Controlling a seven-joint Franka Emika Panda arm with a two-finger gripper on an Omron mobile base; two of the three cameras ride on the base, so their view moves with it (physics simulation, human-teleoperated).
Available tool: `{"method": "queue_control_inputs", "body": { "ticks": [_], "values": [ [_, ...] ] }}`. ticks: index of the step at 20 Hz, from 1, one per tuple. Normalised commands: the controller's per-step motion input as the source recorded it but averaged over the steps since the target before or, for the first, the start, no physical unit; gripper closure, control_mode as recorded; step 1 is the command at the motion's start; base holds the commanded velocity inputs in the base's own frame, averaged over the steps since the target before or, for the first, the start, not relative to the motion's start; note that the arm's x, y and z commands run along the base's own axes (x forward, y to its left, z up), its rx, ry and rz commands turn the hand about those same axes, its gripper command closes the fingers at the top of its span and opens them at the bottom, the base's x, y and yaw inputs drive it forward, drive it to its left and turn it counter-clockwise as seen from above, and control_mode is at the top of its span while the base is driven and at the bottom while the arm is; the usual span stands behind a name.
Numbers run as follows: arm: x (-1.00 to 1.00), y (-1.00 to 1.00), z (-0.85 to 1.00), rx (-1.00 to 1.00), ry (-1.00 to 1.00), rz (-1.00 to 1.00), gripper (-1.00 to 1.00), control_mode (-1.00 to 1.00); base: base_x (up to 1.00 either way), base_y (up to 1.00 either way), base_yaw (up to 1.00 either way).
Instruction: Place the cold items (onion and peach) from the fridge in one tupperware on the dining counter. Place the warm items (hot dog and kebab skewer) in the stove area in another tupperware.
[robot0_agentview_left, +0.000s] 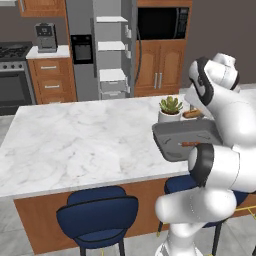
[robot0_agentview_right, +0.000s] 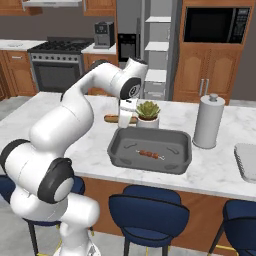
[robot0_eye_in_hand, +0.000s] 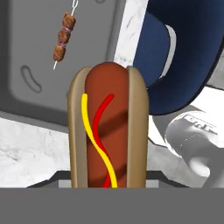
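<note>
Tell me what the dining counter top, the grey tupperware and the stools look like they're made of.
Counter top: looks like polished marble, white with grey veins.
Grey tupperware: probably matte plastic, though it could be metal; uniform dark grey with rounded corners and little shine.
Stools: navy seats that look padded, perhaps vinyl or leather given the soft sheen, on thin dark legs, likely metal.

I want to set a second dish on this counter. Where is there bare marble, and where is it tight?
The counter is bare left of the grey tupperware. A smaller patch lies between it and the paper towel roll. It is tight behind it, around the succulent and hot dog.
</note>
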Motion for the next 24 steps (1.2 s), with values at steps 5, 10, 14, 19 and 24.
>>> {"method": "queue_control_inputs", "body": {
  "ticks": [5, 10, 14, 19, 24],
  "values": [
    [0.28, -0.22, -0.33, 0.01, 0.0, -0.07, 1.0, -1.0, 0.0, 0.0, 0.0],
    [0.33, -0.34, -0.41, 0.06, 0.0, -0.05, 1.0, -1.0, 0.0, 0.0, 0.0],
    [0.32, -0.3, -0.4, 0.02, -0.01, -0.04, 1.0, -1.0, 0.0, 0.0, 0.0],
    [0.34, -0.11, -0.37, 0.0, 0.0, -0.04, 1.0, -1.0, 0.0, 0.0, 0.0],
    [0.35, 0.0, -0.42, 0.0, 0.0, -0.03, 1.0, -1.0, 0.0, 0.0, 0.0]
  ]
}}
